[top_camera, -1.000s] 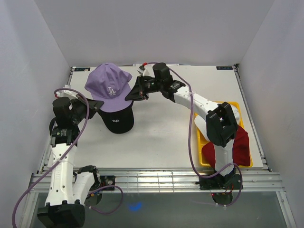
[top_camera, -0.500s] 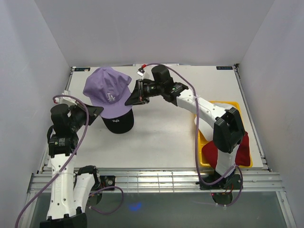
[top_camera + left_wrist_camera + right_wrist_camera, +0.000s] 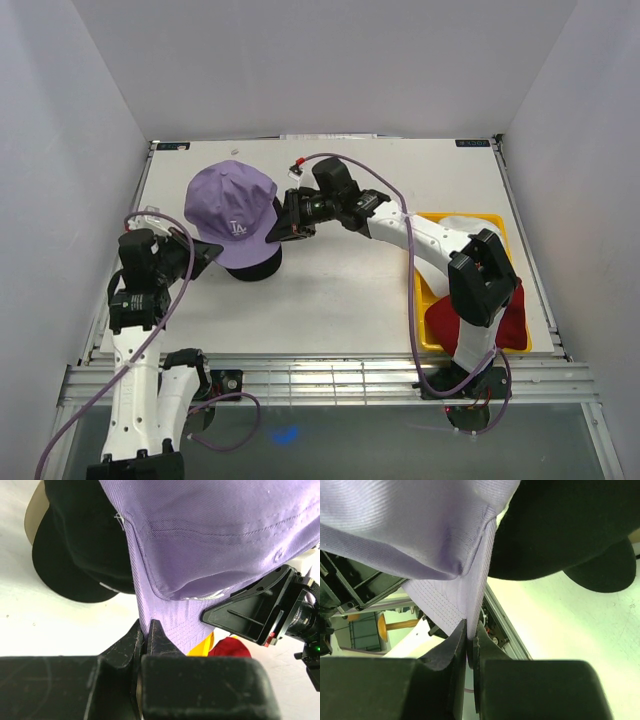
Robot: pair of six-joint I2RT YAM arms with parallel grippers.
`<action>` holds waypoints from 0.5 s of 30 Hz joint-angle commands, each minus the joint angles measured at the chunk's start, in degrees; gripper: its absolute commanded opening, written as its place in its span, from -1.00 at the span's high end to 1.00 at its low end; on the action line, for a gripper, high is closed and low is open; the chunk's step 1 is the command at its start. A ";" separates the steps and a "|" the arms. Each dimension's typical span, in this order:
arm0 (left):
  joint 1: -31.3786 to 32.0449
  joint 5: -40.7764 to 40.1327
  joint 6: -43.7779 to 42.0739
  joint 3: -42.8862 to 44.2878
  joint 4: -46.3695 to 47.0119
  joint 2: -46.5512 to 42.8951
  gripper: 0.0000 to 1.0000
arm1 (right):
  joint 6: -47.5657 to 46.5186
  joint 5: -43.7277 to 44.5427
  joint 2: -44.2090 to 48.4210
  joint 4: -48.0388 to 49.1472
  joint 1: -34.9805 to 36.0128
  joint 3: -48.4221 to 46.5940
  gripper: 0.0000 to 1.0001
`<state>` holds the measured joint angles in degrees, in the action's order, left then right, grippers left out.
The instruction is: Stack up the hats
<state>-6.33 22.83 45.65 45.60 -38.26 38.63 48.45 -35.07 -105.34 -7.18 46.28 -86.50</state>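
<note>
The lavender hat point(image 3: 232, 208) hangs between both grippers, just over the black hat point(image 3: 258, 266) on the table at the left. My left gripper point(image 3: 208, 250) is shut on the lavender hat's left rim, and my right gripper point(image 3: 273, 231) is shut on its right rim. In the left wrist view, the jaws point(image 3: 146, 632) pinch the lavender fabric point(image 3: 210, 540), with the black hat point(image 3: 80, 555) below and a tan brim point(image 3: 31, 515) under it. The right wrist view has the jaws point(image 3: 470, 630) clamped on the lavender edge point(image 3: 410, 525) beside the black hat point(image 3: 560, 525).
A yellow tray point(image 3: 497, 222) sits at the right, holding a dark red hat point(image 3: 512, 318) and a white hat point(image 3: 456, 224). The right arm point(image 3: 420, 235) stretches across the table's middle. White walls enclose the table on three sides.
Both arms have carried the lavender hat down and toward the near side, so it now covers most of the black hat. Both grips stayed shut.
</note>
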 commanded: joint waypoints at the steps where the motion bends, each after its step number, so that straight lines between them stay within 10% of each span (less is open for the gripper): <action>1: 1.49 3.89 -2.49 -0.96 -1.73 -0.40 1.00 | -2.74 0.09 2.68 4.72 4.08 0.98 0.84; 15: 1.49 1.52 -1.62 -5.35 -0.41 2.50 1.00 | -0.99 0.53 0.40 9.81 4.08 6.87 0.84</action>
<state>-6.13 23.03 45.08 41.08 -38.87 39.97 48.66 -33.39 -104.99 -3.09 47.22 -79.88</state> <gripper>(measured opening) 0.109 0.088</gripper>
